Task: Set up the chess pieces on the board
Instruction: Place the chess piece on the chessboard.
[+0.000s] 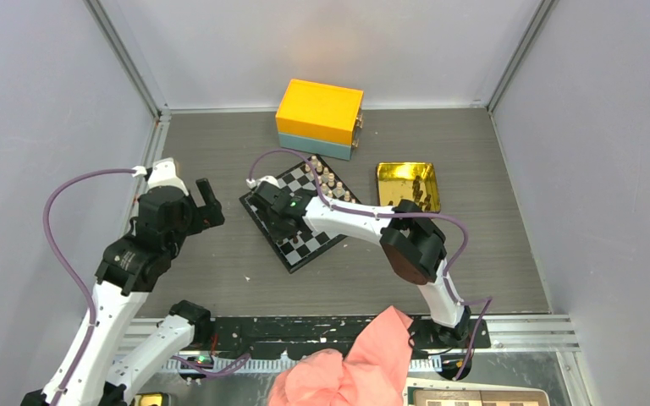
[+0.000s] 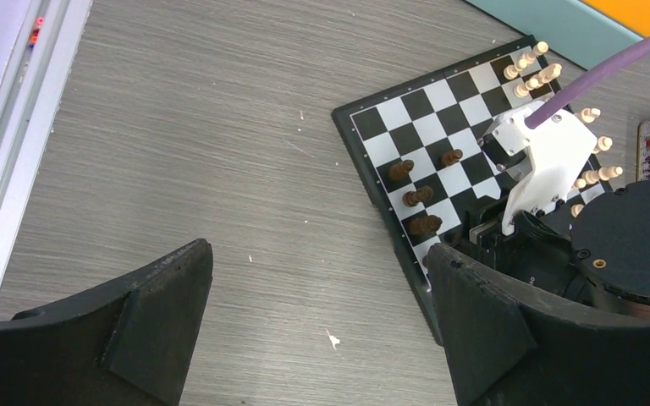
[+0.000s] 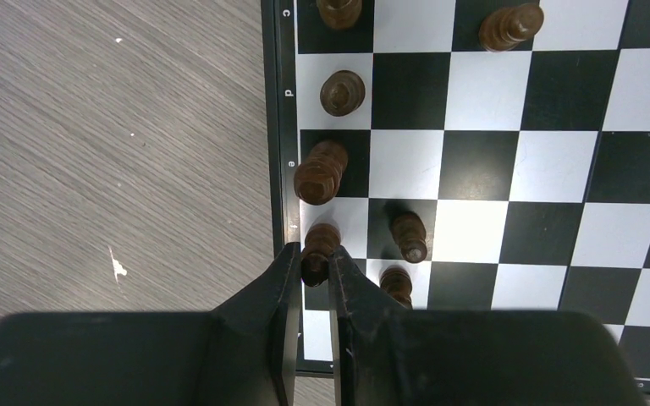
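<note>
The right tool [image 3: 314,258] is pinched on a small dark brown wooden chessman [image 3: 320,241] at the left rim of the flat black-and-white checkered board [image 3: 472,165]. More dark chessmen [image 3: 342,91] are seen just ahead of it. The left tool [image 2: 317,296] is spread wide over the grey wood-grain surface [image 2: 220,127], with the board to its right.

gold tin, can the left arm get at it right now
Probably not. The tin lies beyond the board, and the right arm stretches across the way, with the right gripper shut on a dark piece at the board's edge. The open left gripper hangs well off to the left.
</note>
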Action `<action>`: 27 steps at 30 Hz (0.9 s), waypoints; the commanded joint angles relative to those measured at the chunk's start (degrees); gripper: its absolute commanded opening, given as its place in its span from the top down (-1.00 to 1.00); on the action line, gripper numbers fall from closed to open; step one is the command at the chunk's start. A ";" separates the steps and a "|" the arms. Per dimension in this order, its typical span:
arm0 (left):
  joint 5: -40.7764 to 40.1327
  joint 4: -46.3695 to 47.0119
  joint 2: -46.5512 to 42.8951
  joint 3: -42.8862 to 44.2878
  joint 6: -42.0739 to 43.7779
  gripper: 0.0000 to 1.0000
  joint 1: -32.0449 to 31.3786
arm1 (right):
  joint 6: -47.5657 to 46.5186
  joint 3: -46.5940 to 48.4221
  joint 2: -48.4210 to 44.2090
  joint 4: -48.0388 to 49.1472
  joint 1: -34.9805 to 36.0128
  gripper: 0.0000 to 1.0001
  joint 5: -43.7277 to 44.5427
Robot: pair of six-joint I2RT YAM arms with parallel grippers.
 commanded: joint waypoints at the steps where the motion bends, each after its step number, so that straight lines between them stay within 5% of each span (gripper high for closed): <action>1: -0.44 3.03 0.22 -0.29 0.43 -0.95 0.36 | -1.03 -1.17 -1.92 2.65 0.37 0.99 1.96; 10: -0.26 3.39 0.51 -0.60 0.57 -0.95 0.36 | -1.51 -1.11 -1.50 1.98 0.37 0.95 2.46; 13: -0.18 3.39 0.60 -0.62 0.49 -0.95 0.36 | -1.75 -1.41 -1.86 1.83 0.32 0.53 2.52; 17: 0.14 3.72 0.73 -0.72 0.37 -0.95 0.36 | -1.89 -1.90 -2.67 2.05 0.34 0.22 2.47; 27: 0.78 4.51 1.45 -0.38 -0.19 -0.95 0.36 | -2.55 -1.78 -6.15 1.61 0.31 0.17 1.89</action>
